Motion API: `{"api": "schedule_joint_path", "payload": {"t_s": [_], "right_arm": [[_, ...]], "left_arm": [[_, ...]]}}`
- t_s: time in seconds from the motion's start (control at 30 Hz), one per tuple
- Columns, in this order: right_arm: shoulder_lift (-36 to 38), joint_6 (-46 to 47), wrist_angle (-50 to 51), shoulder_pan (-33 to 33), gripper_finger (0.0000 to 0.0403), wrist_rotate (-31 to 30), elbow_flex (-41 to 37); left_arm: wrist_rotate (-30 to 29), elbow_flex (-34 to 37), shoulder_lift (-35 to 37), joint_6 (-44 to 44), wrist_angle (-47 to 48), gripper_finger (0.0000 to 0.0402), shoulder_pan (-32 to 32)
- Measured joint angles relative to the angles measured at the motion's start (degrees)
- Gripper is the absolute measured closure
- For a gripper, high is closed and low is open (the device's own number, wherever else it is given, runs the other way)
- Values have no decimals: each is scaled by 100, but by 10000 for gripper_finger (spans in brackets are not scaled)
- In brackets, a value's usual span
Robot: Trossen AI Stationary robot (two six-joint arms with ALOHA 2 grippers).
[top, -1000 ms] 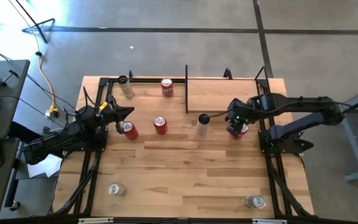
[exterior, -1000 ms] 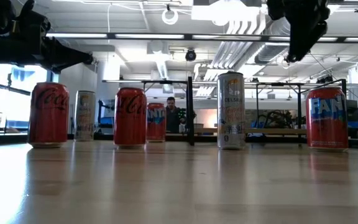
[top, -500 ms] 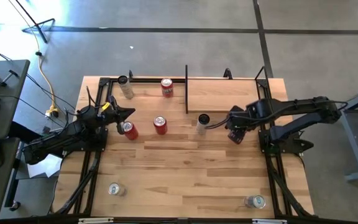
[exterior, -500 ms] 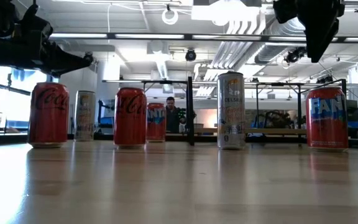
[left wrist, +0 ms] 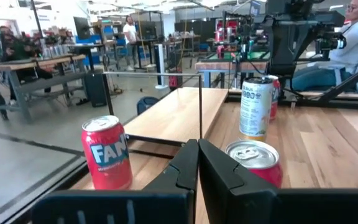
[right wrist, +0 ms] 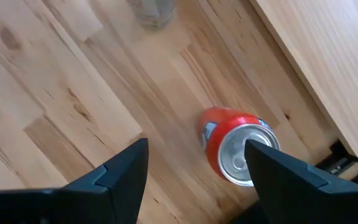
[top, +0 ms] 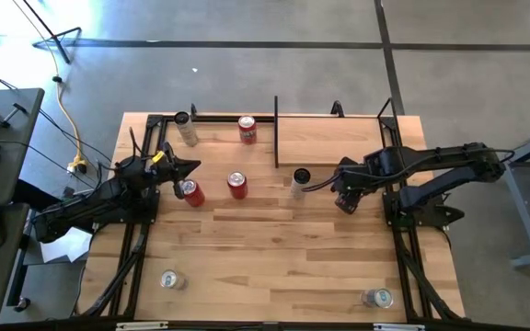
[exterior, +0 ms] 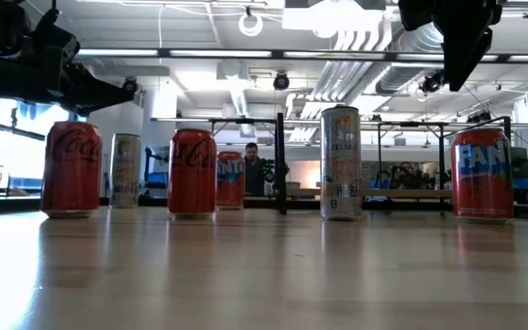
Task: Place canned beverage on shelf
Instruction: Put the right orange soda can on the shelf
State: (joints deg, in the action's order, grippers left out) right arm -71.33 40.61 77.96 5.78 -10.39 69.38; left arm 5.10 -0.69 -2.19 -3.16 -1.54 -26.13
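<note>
A red Fanta can [right wrist: 236, 146] stands upright on the tabletop beside the shelf [right wrist: 328, 62], a pale board with thin black posts [top: 334, 138]. My right gripper [right wrist: 197, 177] is open and points down above the can, off-centre and clear of it. In the low view it [exterior: 459, 69] hangs above the can [exterior: 482, 174]. In the high view it [top: 346, 193] covers the can. My left gripper [left wrist: 197, 162] is shut and empty, hovering beside a red Coke can [left wrist: 255, 162] at the table's left [top: 177, 172].
A slim silver can [top: 300, 182] stands just left of my right gripper. A second Coke can [top: 237, 184], another Fanta can [top: 247, 129] and a silver can [top: 186, 129] stand farther left. Two cans [top: 168, 279] [top: 377, 297] sit near the front edge.
My right gripper has shifted a little toward the table's near edge, over the red Fanta can, which it now covers in the high view. The can has stayed where it was.
</note>
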Motion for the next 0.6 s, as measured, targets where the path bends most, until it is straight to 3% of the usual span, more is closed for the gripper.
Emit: {"api": "schedule_joint_path", "payload": {"t_s": [0.33, 0.6], "right_arm": [[6, 759, 564, -15, 149, 257, -29], [4, 764, 468, -289, 113, 500, -595]], "left_arm": [[13, 0, -258, 297, 1, 397, 0], [11, 0, -367, 308, -2, 397, 0]]}}
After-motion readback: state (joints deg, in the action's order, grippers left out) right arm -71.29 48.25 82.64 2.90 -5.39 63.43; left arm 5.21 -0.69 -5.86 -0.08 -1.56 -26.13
